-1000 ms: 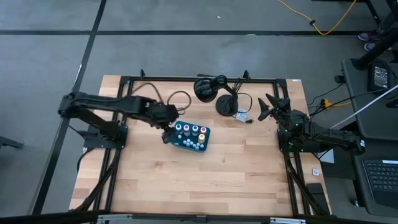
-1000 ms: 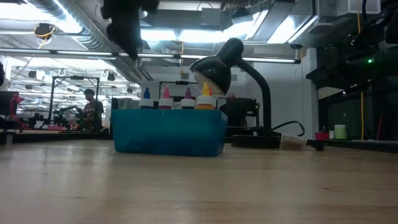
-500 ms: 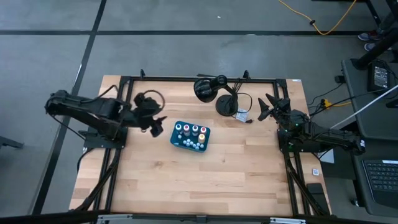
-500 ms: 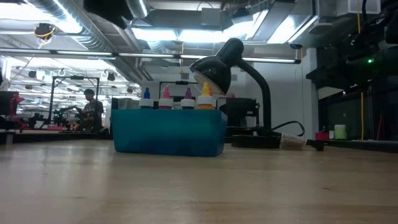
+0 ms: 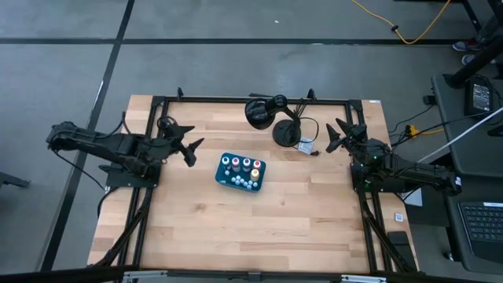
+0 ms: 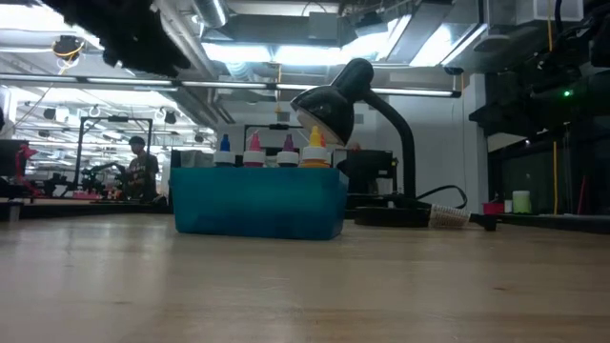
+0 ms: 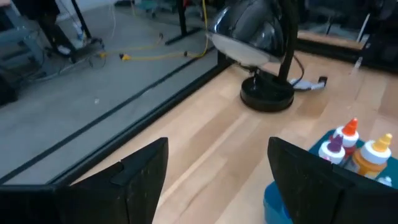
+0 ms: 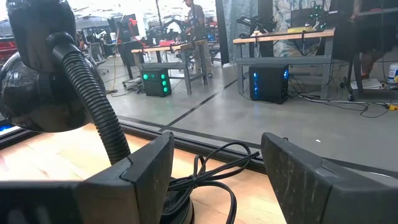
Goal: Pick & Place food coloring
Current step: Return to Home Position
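Colour-capped food coloring bottles (image 5: 241,164) upright in teal rectangular tray (image 5: 218,175); left pincer (image 5: 181,138) spread nearby; right pincer (image 5: 335,135) spread.

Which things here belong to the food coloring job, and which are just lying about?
Job:
- food coloring bottles, standing in the teal bin
- left pincer, open, left of the bin
- right pincer, open, at far right

Lying about:
- black desk lamp, behind the bin

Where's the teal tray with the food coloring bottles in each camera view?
High view: teal rectangular plastic tray mid-table.
Low view: the tray left of centre.
Left wrist view: part of the tray shows at lower right.
Right wrist view: not in it.
Shared landmark: the black desk lamp, in all four.
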Available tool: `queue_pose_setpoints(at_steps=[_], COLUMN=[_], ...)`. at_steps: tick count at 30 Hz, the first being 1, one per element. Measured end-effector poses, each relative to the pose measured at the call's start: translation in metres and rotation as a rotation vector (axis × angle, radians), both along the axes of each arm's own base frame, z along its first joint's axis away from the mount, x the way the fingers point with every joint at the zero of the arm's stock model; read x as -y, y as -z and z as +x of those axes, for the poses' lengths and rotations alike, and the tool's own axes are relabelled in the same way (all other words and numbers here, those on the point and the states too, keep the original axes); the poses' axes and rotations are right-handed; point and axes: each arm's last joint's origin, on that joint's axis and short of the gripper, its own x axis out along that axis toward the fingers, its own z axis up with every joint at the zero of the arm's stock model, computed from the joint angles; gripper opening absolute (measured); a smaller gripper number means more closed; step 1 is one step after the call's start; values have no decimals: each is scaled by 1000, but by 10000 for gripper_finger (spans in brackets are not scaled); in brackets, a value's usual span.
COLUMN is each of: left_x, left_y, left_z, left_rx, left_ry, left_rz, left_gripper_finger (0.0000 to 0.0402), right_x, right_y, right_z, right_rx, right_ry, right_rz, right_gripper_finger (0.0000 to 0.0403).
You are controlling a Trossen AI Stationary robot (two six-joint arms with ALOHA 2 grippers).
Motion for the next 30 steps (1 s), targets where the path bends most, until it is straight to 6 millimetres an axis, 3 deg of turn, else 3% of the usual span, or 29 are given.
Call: queue_pose_setpoints(at_steps=[16,21,30], left_x=[-11,-15,-22], left_y=[67,77,75], left_z=[-18,-22,-29], left_rx=[174,180,212], left_ry=[81,98,93], left_rz=[139,169,170], left_gripper_finger=[269,269,269], right_x=[0,0,0], right_y=[0,0,0], right_z=[0,0,0], right_rx=[0,0,0], right_ry=[0,0,0], right_rz=[0,0,0], right_gripper_finger=[244,244,244])
